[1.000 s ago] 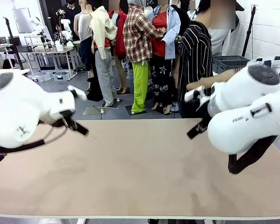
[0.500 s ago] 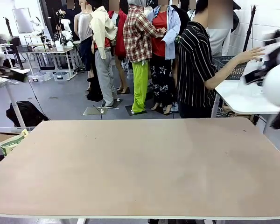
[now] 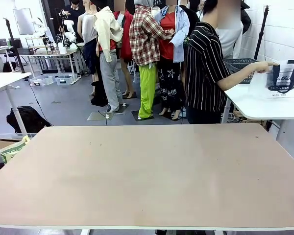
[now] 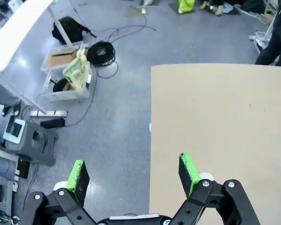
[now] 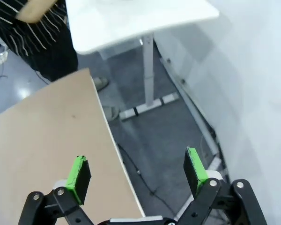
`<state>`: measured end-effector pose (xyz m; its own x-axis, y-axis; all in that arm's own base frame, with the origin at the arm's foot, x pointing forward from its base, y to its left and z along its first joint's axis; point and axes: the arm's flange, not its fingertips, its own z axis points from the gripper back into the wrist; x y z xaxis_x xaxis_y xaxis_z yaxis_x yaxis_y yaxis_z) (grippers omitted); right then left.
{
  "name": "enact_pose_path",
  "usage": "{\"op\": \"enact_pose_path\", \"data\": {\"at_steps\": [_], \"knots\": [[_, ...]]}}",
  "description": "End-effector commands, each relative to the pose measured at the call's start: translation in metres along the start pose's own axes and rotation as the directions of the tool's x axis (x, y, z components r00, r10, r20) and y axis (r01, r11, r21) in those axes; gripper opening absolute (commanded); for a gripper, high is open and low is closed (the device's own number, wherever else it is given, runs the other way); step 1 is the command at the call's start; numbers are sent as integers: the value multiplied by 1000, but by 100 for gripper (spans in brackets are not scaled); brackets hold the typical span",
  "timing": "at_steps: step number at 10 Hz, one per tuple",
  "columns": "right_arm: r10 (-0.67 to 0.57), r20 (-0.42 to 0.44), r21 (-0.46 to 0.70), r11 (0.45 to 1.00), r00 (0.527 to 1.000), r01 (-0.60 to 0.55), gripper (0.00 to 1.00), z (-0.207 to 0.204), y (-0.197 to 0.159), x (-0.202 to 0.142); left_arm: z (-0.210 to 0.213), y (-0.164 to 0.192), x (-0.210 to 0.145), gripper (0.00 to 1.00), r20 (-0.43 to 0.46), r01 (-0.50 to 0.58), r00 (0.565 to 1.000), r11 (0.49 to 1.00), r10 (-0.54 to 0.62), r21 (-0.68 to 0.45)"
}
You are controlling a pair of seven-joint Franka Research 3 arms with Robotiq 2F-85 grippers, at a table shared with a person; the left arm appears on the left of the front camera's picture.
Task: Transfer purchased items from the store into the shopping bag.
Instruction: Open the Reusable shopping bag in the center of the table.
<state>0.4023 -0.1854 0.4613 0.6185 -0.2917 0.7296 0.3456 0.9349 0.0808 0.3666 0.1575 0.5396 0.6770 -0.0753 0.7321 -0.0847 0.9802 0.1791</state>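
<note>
- L claw [image 4: 133, 174] was released, jaws wide, holding nothing; one green pad [image 4: 188, 171] sat over the tan table [image 4: 225, 117], the other over the grey floor [image 4: 117, 122] just off the table's edge.
- R claw [image 5: 136, 172] was likewise released & unloaded, hanging over the table's side edge, w/ floor below and a white side table [image 5: 131, 18] ahead.
- Shopping bag [image 3: 283, 76] stood upright on the white side table at far right, off the tan table.
- Person in striped shirt [image 3: 203, 68] stood btwn the tables, arm stretched out, hand [image 3: 262, 64] at the bag's left edge; couldn't tell if touching.
- Grey lattice basket [image 3: 241, 66] sat behind that forearm; contents couldn't be made out.
</note>
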Motion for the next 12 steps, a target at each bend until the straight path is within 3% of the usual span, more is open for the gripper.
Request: {"op": "enact_pose_path", "data": {"at_steps": [1, 12], "knots": [[45, 39, 1, 999, 998, -45, 100, 17, 9, 10, 7, 1, 3, 100, 24, 12, 1000, 1000, -12, 6], [45, 39, 1, 999, 998, -45, 100, 17, 9, 10, 7, 1, 3, 100, 24, 12, 1000, 1000, -12, 6]]}}
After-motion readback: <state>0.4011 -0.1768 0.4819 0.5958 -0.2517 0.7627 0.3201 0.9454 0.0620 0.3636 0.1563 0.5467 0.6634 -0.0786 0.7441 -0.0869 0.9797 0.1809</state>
